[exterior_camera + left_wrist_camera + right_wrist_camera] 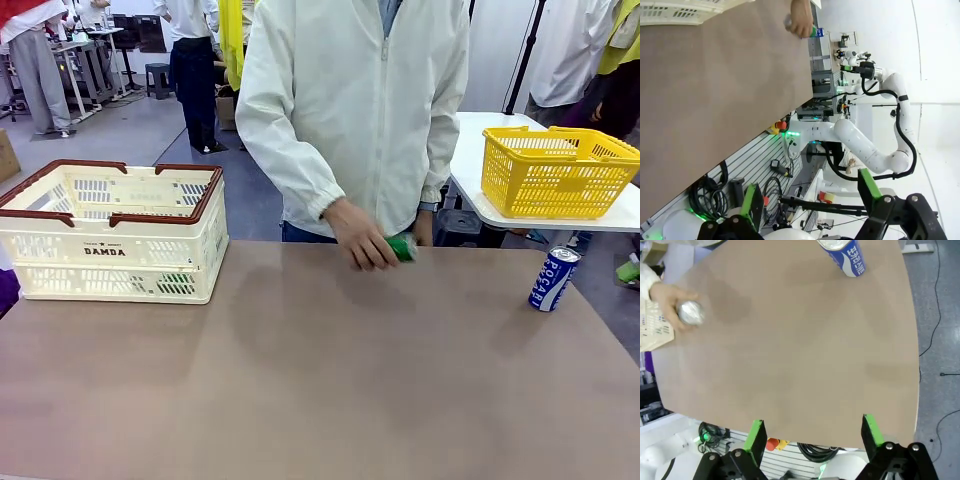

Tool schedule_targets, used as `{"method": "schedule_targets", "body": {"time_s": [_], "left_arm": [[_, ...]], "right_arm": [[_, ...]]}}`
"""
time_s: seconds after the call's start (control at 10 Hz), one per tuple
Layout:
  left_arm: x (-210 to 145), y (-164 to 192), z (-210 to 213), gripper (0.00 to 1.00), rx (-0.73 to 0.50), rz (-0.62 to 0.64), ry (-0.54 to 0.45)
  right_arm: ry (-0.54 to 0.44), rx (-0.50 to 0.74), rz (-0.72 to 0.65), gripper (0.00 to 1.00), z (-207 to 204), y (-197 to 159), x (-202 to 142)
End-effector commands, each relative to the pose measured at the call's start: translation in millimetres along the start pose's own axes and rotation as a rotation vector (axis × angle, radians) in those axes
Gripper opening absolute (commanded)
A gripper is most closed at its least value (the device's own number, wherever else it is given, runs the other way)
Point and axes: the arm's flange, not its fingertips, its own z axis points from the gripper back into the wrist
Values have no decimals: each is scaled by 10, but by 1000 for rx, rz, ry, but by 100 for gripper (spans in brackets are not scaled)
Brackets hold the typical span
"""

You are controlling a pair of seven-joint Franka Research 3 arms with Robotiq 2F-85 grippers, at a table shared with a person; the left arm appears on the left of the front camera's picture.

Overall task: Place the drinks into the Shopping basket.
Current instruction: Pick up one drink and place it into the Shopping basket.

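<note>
The brown table (300, 380) bears the cream Shopping basket (60, 250) at its far left corner; the left gripper (810, 197) and right gripper (814, 432) hang by the near edge, fingers spread wide and empty; a person's hand (362, 240) at the far edge holds a green can (402, 247) tilted, its long axis leaning toward the robot's right; a blue can (553, 279) stands upright, silver top up, near the right edge.

The brown table (320, 380) holds a white basket (150, 250) far left and a blue can (553, 279) far right.
</note>
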Motion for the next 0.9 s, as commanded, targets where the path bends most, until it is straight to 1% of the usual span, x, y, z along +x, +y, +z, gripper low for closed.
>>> {"method": "schedule_targets", "body": {"time_s": [0.0,0.1,0.2,0.3,0.4,0.5,0.6,0.7,0.8], "left_arm": [[-14,-17,4,100,-19,3,-3],[-14,-17,4,100,-19,3,-3],[-14,-17,4,100,-19,3,-3],[-14,-17,4,100,-19,3,-3],[-14,-17,4,100,-19,3,-3],[-14,-17,4,100,-19,3,-3],[-14,-17,4,100,-19,3,-3],[-14,-17,4,100,-19,3,-3],[-14,-17,4,100,-19,3,-3]], "right_arm": [[1,7,0,100,-16,-13,17],[21,-142,52,100,-26,83,39],[54,-221,71,100,-13,15,260],[70,-241,86,100,-1,-87,540],[107,-245,102,100,-33,-182,834],[159,-204,123,100,-115,-265,1101],[199,-135,120,100,-171,-342,1223],[202,-64,51,100,9,-586,1139],[175,-60,-25,100,257,-897,978]]}}
